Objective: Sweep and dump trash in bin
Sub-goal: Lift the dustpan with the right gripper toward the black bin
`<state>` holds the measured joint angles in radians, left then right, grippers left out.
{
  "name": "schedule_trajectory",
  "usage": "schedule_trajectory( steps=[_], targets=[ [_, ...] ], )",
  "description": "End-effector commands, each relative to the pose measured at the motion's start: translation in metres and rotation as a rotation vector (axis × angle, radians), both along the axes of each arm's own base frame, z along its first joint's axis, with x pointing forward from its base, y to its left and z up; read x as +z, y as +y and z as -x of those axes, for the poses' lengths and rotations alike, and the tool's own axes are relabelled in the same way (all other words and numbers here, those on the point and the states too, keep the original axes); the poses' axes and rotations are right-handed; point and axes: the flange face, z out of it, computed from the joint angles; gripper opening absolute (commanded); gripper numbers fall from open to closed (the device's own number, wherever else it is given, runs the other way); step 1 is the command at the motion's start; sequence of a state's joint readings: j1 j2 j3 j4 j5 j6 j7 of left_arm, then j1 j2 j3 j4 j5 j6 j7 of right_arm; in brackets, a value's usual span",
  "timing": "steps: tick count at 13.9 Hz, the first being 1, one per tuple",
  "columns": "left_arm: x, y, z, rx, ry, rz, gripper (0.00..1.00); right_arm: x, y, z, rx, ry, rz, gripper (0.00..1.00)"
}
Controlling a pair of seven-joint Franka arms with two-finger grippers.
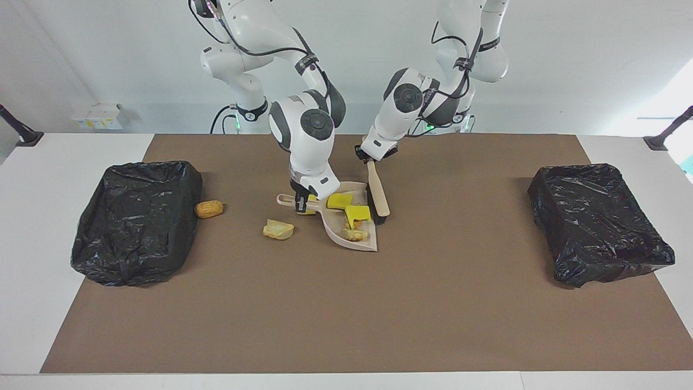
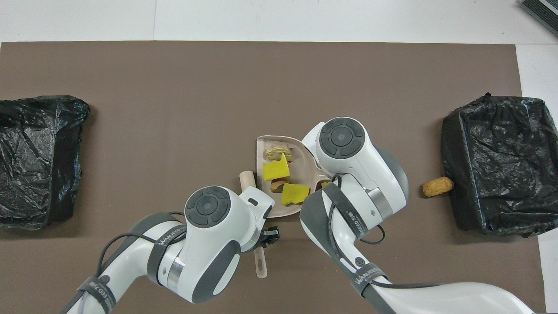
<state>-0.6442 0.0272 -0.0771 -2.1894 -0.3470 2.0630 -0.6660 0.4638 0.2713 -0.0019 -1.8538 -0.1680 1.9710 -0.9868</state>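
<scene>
- Brown mat (image 1: 346,303) covers most of the white table (image 1: 32,303), and everything I work on sits on it.
- Black-bagged bins come next: one bin (image 1: 135,219) at my right arm's end, the other bin (image 1: 598,222) at my left arm's end, both well apart from my claws.
- Beige dustpan (image 1: 346,241) lies in the middle of the mat; my right gripper (image 1: 301,205) is pinched shut on its handle, the pan spreading out from that claw toward the brush.
- Wooden brush (image 1: 377,189) stands tilted at the dustpan's open side; my left gripper (image 1: 366,157) is clamped on the upper end of its handle, bristles down beside the pan's mouth.
- Trash (image 2: 276,170) lies mostly in the pan, between my two claws: yellow sponge bits on top of tan lumps.
- One bread-like lump (image 1: 278,229) rests on the mat just outside the pan, beside my right gripper.
- Smallest of all, an orange lump (image 1: 209,209) sits touching or nearly touching the bin at my right arm's end, well apart from both claws.
</scene>
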Motion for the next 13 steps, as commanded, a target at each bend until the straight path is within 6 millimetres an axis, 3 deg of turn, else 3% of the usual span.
schedule_trajectory(
  steps=[1,4,6,7,10,13],
  targets=[
    [0.021,0.007,-0.013,0.010,-0.028,-0.080,0.00,0.022,-0.010,-0.010,-0.035,-0.028,-0.041,0.00],
    [0.056,0.022,-0.019,0.003,-0.105,-0.132,0.00,0.047,-0.035,-0.020,0.006,-0.026,-0.047,0.00],
    [0.086,0.029,-0.003,-0.009,-0.115,-0.127,0.00,0.063,-0.064,-0.028,0.033,-0.021,-0.054,0.00],
    [0.089,0.026,0.004,-0.023,-0.111,-0.131,0.00,0.071,-0.079,-0.032,0.044,-0.014,-0.058,0.00],
    [0.092,-0.003,0.040,-0.081,-0.139,-0.117,0.00,0.104,-0.125,-0.048,0.080,0.013,-0.074,0.00],
    [0.064,-0.045,0.066,0.022,-0.215,-0.065,0.00,0.131,-0.182,-0.058,0.124,0.032,-0.080,0.00]
  ],
)
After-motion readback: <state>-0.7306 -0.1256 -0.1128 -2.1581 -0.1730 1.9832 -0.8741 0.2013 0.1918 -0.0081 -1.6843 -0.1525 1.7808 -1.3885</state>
